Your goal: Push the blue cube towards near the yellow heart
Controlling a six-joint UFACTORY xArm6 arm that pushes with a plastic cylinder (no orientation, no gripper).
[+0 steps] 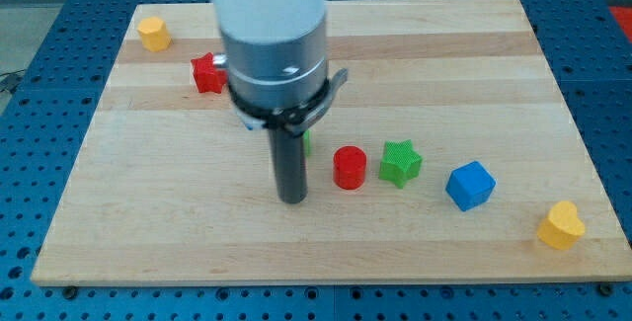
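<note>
The wooden tabletop point(415, 54) fills most of the frame and rests on a blue perforated base point(30, 94). The arm point(272, 35) enters from the top, left of centre, and ends in a straight dark rod. The rod carries no hand, so there is no opening or hold to report. The tip point(292, 200) sits on the tabletop at lower centre, touching no block.

The blue cube point(470, 185) lies at lower right, well apart from the tip and on its right. The yellow heart point(562, 225) lies at the lower right corner of the tabletop, near the cube, to its right and slightly lower, with a clear gap between them.

Between the tip and the cube stand two blocks. The red cylinder point(350, 168) is just beside the tip on its right. The green star point(400, 163) stands next to the cylinder, nearer the cube.

A further green block point(307, 143) shows only as a sliver behind the rod, so its shape cannot be made out. A red block point(206, 73) at upper left is partly hidden by the arm, and its shape is likewise unclear. A yellow block point(153, 34) of roughly hexagonal form sits at the upper left corner of the tabletop.
</note>
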